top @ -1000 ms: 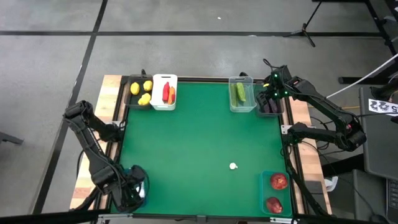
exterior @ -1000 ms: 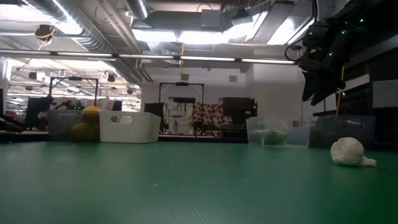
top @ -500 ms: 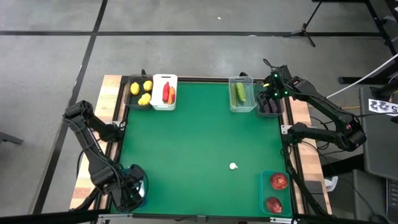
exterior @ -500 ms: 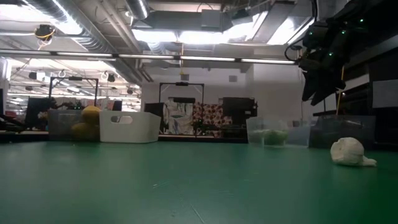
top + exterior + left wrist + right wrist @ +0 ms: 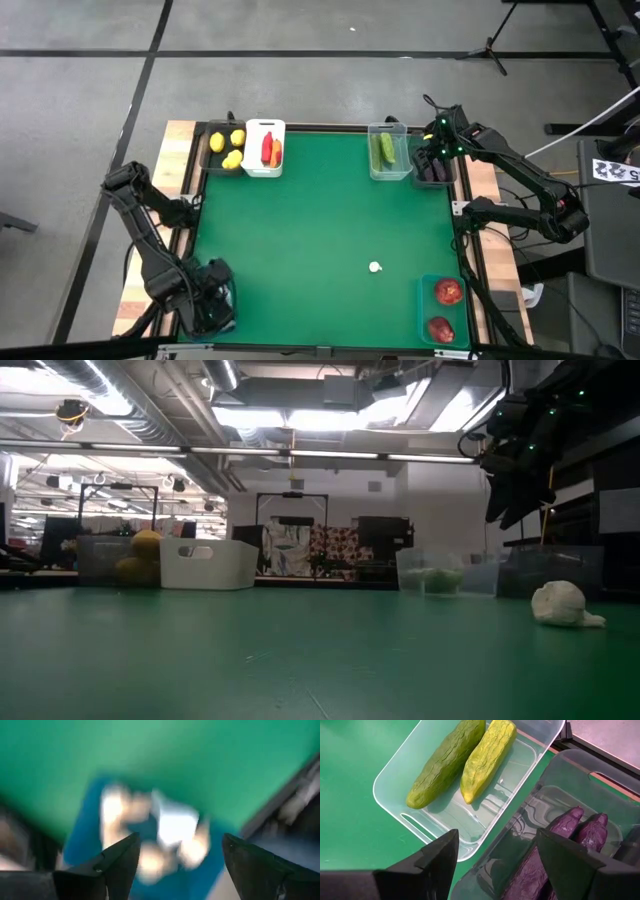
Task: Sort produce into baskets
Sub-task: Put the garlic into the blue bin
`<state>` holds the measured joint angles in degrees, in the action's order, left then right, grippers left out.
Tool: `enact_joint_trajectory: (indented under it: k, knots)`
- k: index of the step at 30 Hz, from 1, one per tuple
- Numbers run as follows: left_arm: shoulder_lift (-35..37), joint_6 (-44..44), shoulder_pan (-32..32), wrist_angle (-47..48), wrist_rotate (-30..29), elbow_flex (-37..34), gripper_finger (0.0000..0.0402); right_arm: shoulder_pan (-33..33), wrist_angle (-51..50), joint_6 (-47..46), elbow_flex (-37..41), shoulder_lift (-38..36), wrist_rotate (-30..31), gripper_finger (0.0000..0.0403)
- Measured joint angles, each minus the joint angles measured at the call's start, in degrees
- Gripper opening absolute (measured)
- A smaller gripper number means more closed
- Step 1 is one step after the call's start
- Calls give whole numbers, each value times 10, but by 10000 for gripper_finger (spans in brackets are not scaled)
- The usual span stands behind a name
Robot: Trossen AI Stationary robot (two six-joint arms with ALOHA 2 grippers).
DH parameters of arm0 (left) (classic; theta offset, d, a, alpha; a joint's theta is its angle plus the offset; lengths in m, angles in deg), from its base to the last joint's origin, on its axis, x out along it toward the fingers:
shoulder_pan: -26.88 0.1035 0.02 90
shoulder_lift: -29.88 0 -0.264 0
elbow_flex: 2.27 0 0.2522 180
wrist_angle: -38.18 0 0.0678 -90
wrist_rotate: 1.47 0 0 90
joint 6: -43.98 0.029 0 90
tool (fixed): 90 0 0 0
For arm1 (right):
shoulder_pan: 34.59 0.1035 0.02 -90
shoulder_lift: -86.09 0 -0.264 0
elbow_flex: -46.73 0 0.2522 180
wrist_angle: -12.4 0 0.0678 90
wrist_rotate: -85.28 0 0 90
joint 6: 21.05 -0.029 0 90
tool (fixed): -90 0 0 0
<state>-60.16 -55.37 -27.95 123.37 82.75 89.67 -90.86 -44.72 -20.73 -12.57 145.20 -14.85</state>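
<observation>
Jaws of left gripper (image 5: 172, 865) apart, nothing between them, hovering over teal-blue bin (image 5: 87, 832) at near left corner of table (image 5: 310, 230); blurred white pieces visible inside, likely garlic, cannot confirm. Jaws of right gripper (image 5: 497, 865) apart and empty, held above dark bin (image 5: 580, 810) at far right corner, two purple eggplants (image 5: 570, 827) lying inside. Clear bin (image 5: 400, 795) just beside, two green cucumbers (image 5: 465, 757) side by side within. Far left: dark bin with yellow lemons (image 5: 228, 147), touching white bin (image 5: 264, 127) with red chili (image 5: 267, 148) and orange carrot (image 5: 277, 152). One white garlic bulb (image 5: 375, 267) loose on green mat, right of centre. Second teal-blue bin (image 5: 424, 310) at near right, two round red fruits (image 5: 448, 291) inside.
</observation>
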Motion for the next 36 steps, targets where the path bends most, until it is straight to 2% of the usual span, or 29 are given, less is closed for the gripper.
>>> enact_joint_trajectory:
  k: [5,7,10,14,17,19,22,24,28,32,36]
  knots:
    - [-4,63,10,-7,-305,0,267,0,0,0,0,0,0,264]
    - [-16,113,28,-14,-386,0,266,0,0,0,0,0,0,264]
    - [-40,200,76,-48,-448,0,265,0,-1,0,0,0,0,264]
    - [-87,352,160,-156,-466,0,265,0,0,0,0,0,0,264]
    - [-127,509,224,-304,-468,0,265,0,0,0,0,0,0,264]
    - [-157,628,261,-422,-449,0,265,0,0,0,0,0,0,264]
    - [-203,778,313,-607,-373,0,265,0,-2,0,0,0,0,264]
    - [-234,844,343,-719,-311,0,265,0,-3,0,0,0,0,264]
    - [-294,905,389,-880,-217,0,265,0,-7,0,0,0,0,264]
    - [-345,907,415,-1006,-126,0,265,0,-7,0,0,0,0,264]
    - [-391,917,417,-1062,-93,1,265,0,-7,0,0,0,0,264]
